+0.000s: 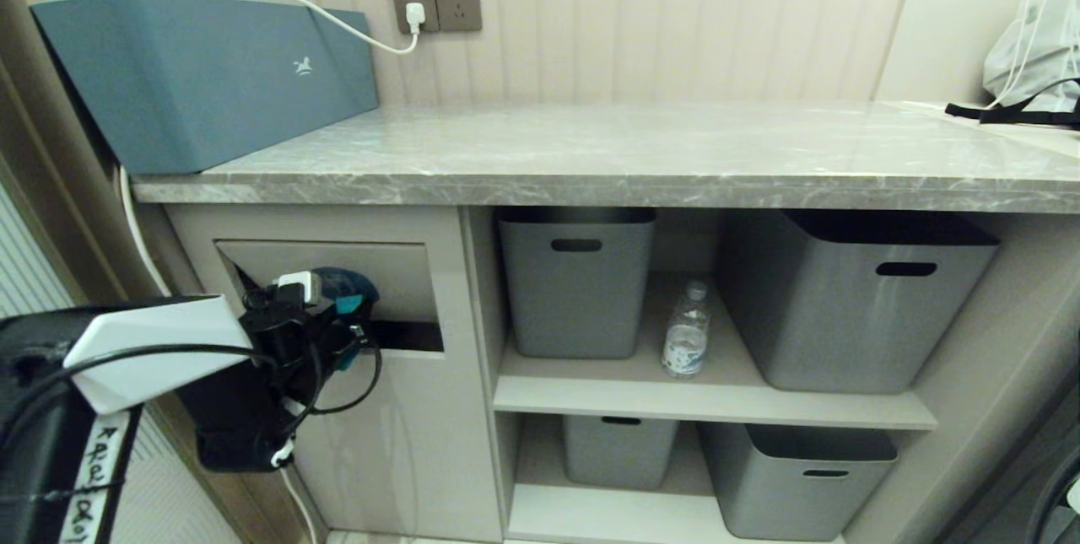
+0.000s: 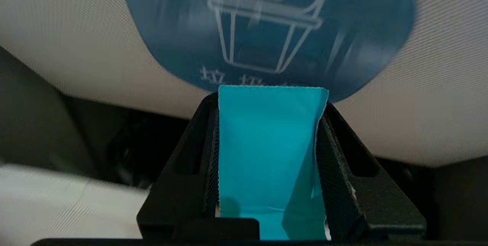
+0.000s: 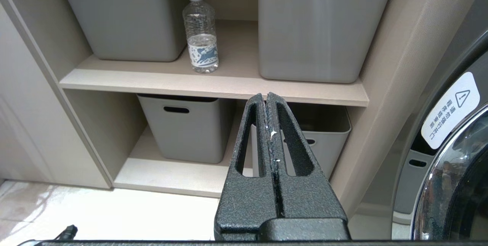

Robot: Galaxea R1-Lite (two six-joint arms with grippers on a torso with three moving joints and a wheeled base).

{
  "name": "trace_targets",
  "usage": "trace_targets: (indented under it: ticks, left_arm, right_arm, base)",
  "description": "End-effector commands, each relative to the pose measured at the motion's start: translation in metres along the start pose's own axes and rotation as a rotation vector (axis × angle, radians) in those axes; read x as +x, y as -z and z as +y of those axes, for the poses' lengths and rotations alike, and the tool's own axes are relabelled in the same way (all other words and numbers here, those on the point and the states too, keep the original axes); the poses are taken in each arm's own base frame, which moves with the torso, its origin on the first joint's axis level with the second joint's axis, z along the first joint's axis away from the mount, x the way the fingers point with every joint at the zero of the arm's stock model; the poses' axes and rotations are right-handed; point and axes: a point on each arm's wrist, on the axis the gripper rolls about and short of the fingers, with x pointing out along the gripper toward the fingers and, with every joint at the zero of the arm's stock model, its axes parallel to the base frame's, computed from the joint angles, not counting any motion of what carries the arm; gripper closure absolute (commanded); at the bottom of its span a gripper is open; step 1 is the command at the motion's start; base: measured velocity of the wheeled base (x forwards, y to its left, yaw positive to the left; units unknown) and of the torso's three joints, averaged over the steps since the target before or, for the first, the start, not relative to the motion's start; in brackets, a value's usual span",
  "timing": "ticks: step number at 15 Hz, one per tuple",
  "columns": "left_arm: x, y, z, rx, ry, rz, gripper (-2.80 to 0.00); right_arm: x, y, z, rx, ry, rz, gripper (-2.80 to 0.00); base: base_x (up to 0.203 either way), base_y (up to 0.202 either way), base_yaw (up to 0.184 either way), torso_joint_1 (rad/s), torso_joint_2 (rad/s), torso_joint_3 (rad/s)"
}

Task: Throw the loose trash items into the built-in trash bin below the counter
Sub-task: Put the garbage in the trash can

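Grey tubs (image 1: 576,282) flanking water bottle (image 1: 686,331)

We see the worktop (image 1: 641,148) as polished grey stone with pale veins, catching a soft sheen. The tubs (image 1: 576,282) look like matt grey plastic, smooth-walled. The bottle (image 3: 201,32) is clear, glossy plastic with a paper-like label. Our left hand (image 2: 268,101) shows black, grainy plastic fingers (image 2: 335,154) clamping a smooth turquoise strip (image 2: 267,150). The flap (image 2: 76,55) looks finely woven-textured, its sticker (image 2: 267,21) slick.
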Motion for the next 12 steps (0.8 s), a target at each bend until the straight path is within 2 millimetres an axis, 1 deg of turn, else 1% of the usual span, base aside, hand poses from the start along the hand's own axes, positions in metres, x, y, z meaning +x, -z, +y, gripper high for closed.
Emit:
trace_targets:
  ticks: [1, 5, 10, 11, 12]
  left_arm:
    - [0.011, 0.013, 0.001, 0.0, 0.001, -0.008, 0.0]
    - [0.026, 0.019, 0.001, 0.001, 0.006, -0.039, 0.0]
    - [0.033, 0.023, 0.001, -0.001, 0.009, -0.052, 0.0]
    - [0.033, 0.024, 0.0, -0.001, 0.011, -0.051, -2.8]
    - [0.033, 0.024, 0.001, -0.001, 0.008, -0.052, -2.8]
  right_arm:
    - [0.0, 0.0, 0.0, 0.0, 0.0, 0.0, 0.0]
    - [0.0, 0.0, 0.0, 0.0, 0.0, 0.0, 0.0]
    - [0.0, 0.0, 0.0, 0.0, 0.0, 0.0, 0.0]
    - [0.0, 0.0, 0.0, 0.0, 0.0, 0.0, 0.0]
    - [0.0, 0.0, 0.0, 0.0, 0.0, 0.0, 0.0]
  base:
    - [0.0, 0.0, 0.0, 0.0, 0.0, 0.0]
    - [0.0, 0.0, 0.0, 0.0, 0.0, 0.0]
    - [0.0, 0.0, 0.0, 0.0, 0.0, 0.0]
    - [0.0, 0.0, 0.0, 0.0, 0.0, 0.0]
    - [0.0, 0.0, 0.0, 0.0, 0.0, 0.0]
